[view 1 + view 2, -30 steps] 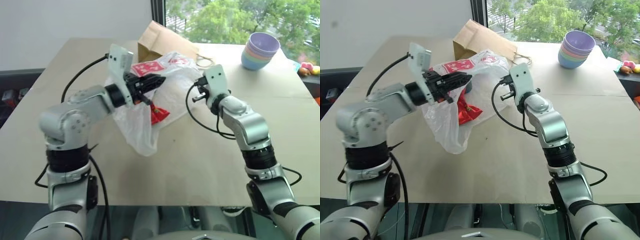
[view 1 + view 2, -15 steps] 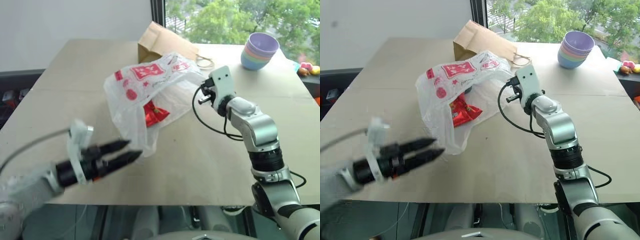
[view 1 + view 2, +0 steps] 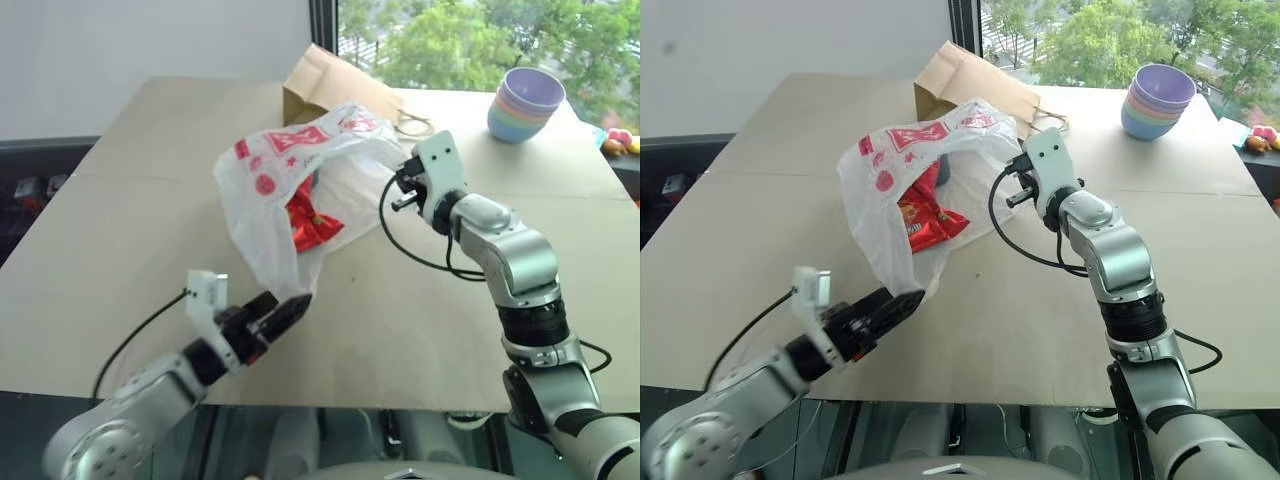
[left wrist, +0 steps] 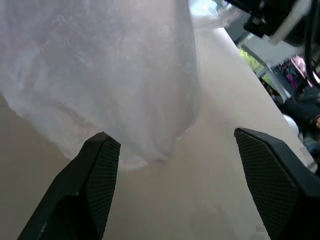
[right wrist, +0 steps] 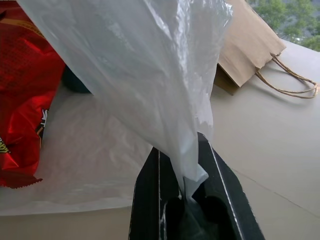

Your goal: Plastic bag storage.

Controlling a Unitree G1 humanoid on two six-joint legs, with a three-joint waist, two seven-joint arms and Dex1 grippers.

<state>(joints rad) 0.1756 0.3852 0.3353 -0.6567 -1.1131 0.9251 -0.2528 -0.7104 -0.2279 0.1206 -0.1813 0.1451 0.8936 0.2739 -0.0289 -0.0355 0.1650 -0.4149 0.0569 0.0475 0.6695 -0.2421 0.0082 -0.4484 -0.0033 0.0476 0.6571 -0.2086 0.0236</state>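
R pincer (image 5: pixel 187 192) pinches plastic bag (image 3: pixel 262 180) edge; L pincer (image 3: pixel 283 312) agape.

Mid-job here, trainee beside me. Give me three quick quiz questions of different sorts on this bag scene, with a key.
1. True or false: the right pincer is shut on the plastic bag.
2. What lies inside the bag? A) a mug B) a red snack packet C) a bowl
3. Fill in: the left pincer, jaws apart, sits by the bag's ____ end, near the table edge.

Key
1. True; a gathered strip of film runs between its fingers.
2. B. The stacked bowls and brown paper bag sit outside, farther back.
3. Lower.
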